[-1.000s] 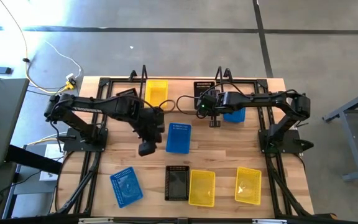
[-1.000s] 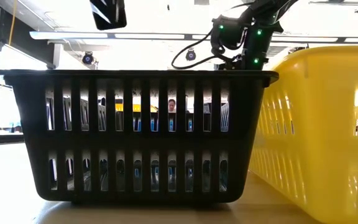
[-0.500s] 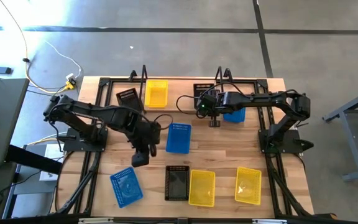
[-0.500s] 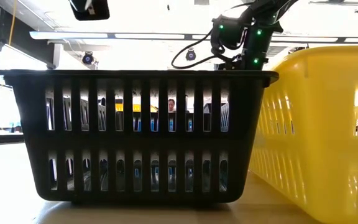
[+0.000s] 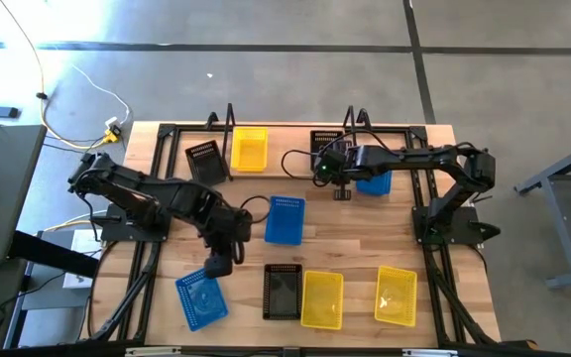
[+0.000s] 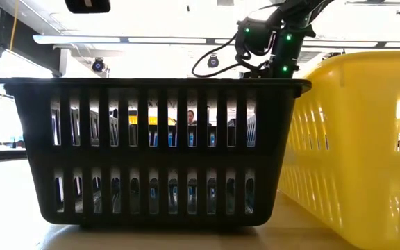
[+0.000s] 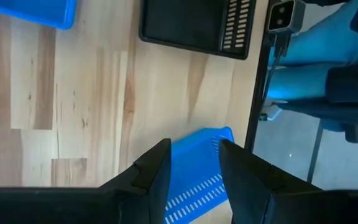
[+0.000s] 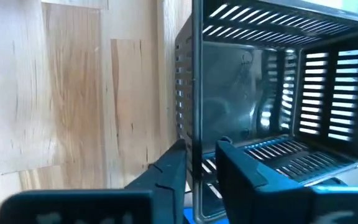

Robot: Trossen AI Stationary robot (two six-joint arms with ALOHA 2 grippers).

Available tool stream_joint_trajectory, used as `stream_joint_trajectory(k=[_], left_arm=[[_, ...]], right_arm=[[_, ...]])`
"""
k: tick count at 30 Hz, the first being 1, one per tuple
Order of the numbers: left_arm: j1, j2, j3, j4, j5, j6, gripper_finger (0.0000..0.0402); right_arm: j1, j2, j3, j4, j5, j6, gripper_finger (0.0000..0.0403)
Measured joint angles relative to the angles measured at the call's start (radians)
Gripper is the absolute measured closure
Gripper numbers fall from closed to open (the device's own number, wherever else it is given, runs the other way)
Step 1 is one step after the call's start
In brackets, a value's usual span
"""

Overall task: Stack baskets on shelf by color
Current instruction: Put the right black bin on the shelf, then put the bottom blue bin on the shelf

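Baskets scattered on table (image 5: pixel 365 233); left gripper (image 5: pixel 216 266) open just above front-left blue basket (image 5: pixel 201 297), right gripper (image 8: pixel 194 165) opening around black basket (image 8: pixel 272 81) rim at shelf (image 5: pixel 355 127).

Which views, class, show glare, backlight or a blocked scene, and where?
High view: a bright sunlit patch glares on the floor left of the table. Low view: ceiling lights wash out the top, and the black basket and yellow basket fill the frame, backlit through the slots. Right wrist view: light shines through the black basket's slots.
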Motion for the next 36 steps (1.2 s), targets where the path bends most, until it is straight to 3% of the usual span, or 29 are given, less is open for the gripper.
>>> stream_joint_trajectory(k=[6, 20, 29, 36], left_arm=[[-0.027, 0.000, 0.000, 0.000, 0.000, -0.015, 0.0275], [-0.181, 0.000, 0.000, 0.001, -0.101, -0.220, 0.0275], [-0.299, 0.008, 0.000, 0.041, -0.223, -0.483, 0.0275], [-0.398, 0.053, 0.000, 0.029, -0.254, -0.716, 0.0275]], right_arm=[[0.017, 0.000, 0.031, -0.075, 0.045, 0.000, 0.0291], [0.095, 0.000, 0.296, -0.345, -0.011, 0.258, 0.0288], [0.135, 0.000, 0.417, -0.416, -0.015, 0.290, 0.0289], [0.140, -0.001, 0.474, -0.462, -0.017, 0.290, 0.0289]])
